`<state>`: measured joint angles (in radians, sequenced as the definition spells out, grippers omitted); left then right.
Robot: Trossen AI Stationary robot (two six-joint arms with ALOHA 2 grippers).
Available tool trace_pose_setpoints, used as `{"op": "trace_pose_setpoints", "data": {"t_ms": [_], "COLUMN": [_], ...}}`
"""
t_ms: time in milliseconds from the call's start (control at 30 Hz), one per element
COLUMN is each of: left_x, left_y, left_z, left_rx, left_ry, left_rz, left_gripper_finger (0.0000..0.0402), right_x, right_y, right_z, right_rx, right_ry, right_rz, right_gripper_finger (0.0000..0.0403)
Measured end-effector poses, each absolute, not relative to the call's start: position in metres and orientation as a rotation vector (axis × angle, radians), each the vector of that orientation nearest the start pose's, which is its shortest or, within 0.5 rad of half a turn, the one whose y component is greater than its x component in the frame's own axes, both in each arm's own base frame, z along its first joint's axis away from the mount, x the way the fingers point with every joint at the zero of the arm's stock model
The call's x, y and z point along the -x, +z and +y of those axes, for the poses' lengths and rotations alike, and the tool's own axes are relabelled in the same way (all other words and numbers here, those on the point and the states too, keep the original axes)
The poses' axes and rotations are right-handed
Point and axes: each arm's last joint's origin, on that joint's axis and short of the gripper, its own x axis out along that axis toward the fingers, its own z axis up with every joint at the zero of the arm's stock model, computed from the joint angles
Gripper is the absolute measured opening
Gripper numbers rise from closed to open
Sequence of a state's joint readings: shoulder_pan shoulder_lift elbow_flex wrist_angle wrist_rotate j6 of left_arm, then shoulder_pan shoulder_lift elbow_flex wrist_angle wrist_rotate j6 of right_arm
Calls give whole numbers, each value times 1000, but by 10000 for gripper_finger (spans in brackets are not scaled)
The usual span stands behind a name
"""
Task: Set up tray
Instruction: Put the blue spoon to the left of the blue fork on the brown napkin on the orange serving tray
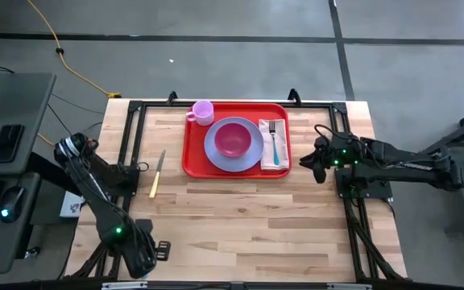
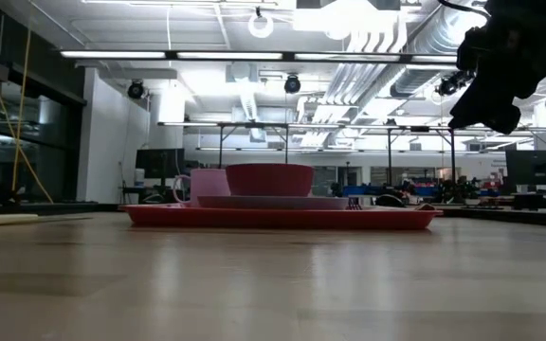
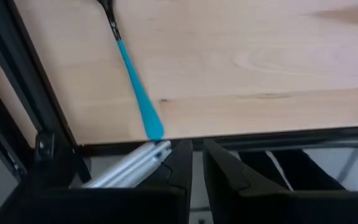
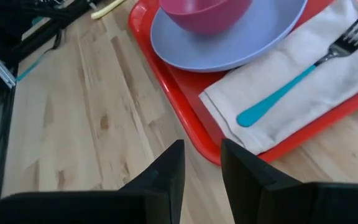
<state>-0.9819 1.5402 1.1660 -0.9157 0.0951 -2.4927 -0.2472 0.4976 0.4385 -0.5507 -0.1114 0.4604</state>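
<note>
The red tray [image 1: 193, 165] lies flat on the far middle of the table. On it rest a lavender plate [image 1: 214, 153] with a magenta bowl [image 1: 233, 138], a pink cup [image 1: 203, 111] at its far left corner, and a white napkin [image 1: 274, 159] carrying a teal-handled fork [image 1: 275, 141]. My right gripper [image 1: 306, 163] hovers just off the tray's right edge, narrowly open and empty; in its wrist view [image 4: 202, 162] the tray's rim [image 4: 179, 106] and the fork [image 4: 278, 96] lie ahead. My left gripper [image 1: 161, 248] moves, narrowly open, at the table's near left corner.
A yellow-handled knife [image 1: 158, 173] lies on the bare wood left of the tray. A black frame rail [image 1: 132, 137] runs along the table's left, far and right sides. A thin teal strip [image 3: 135, 87] lies on the wood near my left gripper [image 3: 197, 165].
</note>
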Motion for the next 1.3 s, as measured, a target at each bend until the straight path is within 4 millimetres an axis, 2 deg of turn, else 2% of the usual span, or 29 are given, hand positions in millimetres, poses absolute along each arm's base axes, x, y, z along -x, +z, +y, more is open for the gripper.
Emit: {"op": "trace_pose_setpoints", "data": {"t_ms": [233, 367, 600, 833, 1067, 1300], "left_x": [-163, -163, -163, -163, -163, -163], "left_y": [222, 220, 220, 220, 220, 220], "left_z": [-249, -249, -249, -249, -249, -249], "left_rx": [1324, 1317, 1310, 1292, 1291, 1286], "left_ry": [985, 988, 980, 960, 960, 964], "left_rz": [1381, 1380, 1375, 1381, 1378, 1378], "left_gripper_finger": [69, 69, 69, 69, 69, 69], "right_x": [-113, -112, -111, -104, -96, -91], "right_y": [220, 218, 211, 216, 230, 233], "right_z": [-25, -26, -26, -24, -23, -21], "right_rx": [-469, -418, -426, -476, -486, -493], "right_ry": [-251, -273, -284, -292, -298, -271], "right_rz": [566, 570, 593, 522, 353, 315], "right_gripper_finger": [83, 83, 83, 83, 83, 83]}}
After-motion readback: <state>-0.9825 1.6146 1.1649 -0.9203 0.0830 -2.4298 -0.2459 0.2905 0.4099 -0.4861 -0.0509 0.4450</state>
